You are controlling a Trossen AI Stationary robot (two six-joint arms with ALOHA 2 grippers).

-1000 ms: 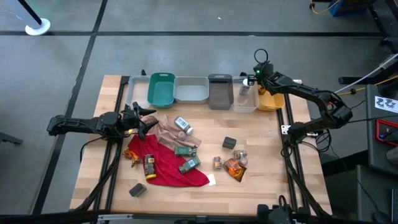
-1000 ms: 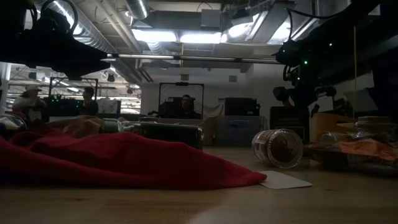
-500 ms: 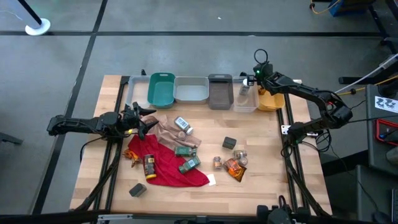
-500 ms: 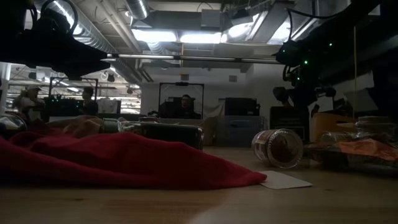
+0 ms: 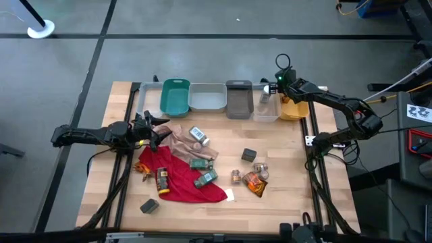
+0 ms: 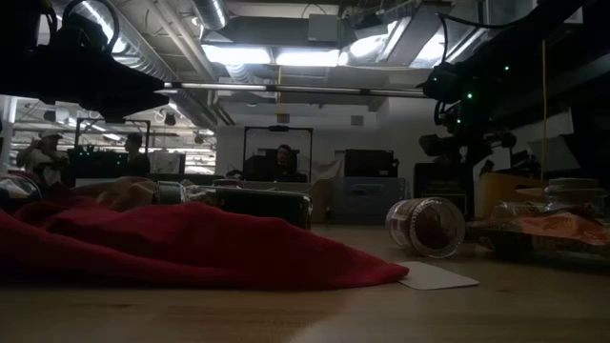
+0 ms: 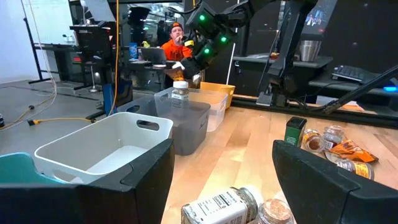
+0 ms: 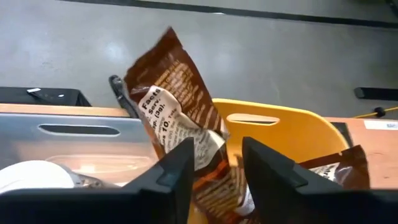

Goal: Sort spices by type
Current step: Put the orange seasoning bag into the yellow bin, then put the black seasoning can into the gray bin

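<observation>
Early in the sort. Right pincer [image 8: 214,171] over yellow bin [image 8: 298,134], narrowly parted around brown packet [image 8: 177,109]. Left pincer [image 7: 221,171] wide, empty. Many spices [image 5: 202,163] left on table [image 5: 283,196].

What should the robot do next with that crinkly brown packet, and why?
Probably open the right tool wider and let go. The brown packet sits between its fingers right over the yellow bin, where another similar packet already lies, so dropping it here sorts it.

Six bins [image 5: 227,98] stand in a row along the far tabletop [image 5: 283,196] edge, spices [image 5: 202,162] scattered before them.
</observation>
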